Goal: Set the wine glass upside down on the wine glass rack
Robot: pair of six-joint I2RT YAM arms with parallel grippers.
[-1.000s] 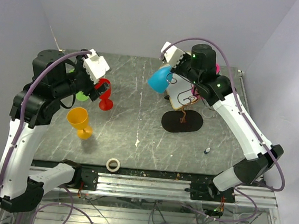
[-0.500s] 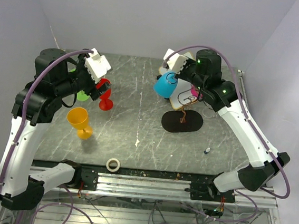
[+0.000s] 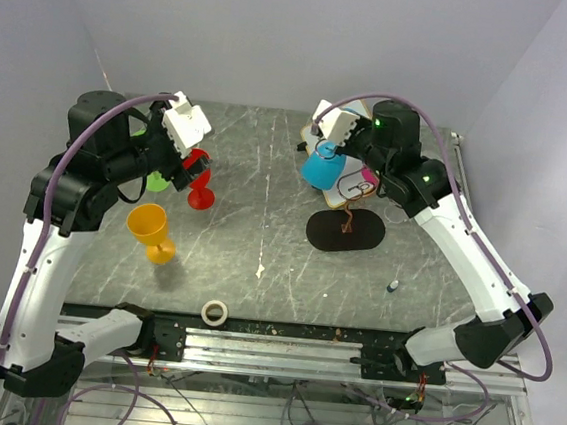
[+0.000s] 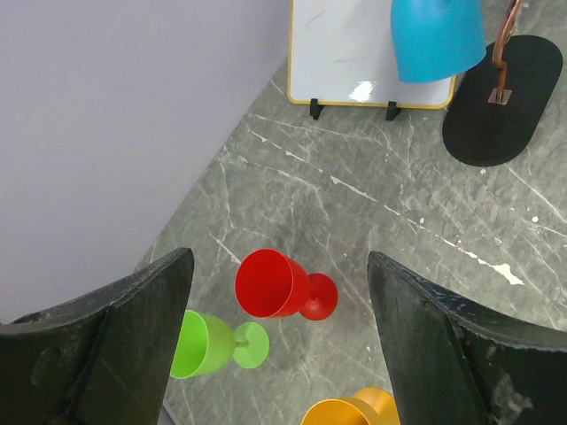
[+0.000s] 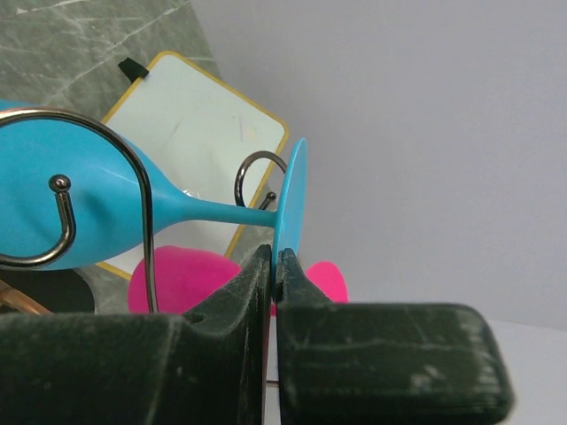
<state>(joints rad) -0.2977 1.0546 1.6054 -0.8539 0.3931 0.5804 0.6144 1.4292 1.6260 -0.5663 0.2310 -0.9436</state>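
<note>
Five glasses, one wine glass rack [image 3: 357,235]. The green glass [image 4: 204,343], red glass [image 4: 266,283] and orange glass [image 4: 350,414] are on the tabletop [image 4: 399,230] below the left pincer [image 4: 279,266], which is spread wide and empty. The right pincer [image 5: 275,266] clamps the foot of the blue wine glass [image 5: 80,204] at the rack's curls, with the pink glass [image 5: 177,274] just beyond.

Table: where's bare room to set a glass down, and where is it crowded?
Bare: middle strip between the red glass and the rack, plus near edge right of the tape roll. Crowded: left, around the green glass and orange glass; right rear, blue glass and board by the rack.
</note>
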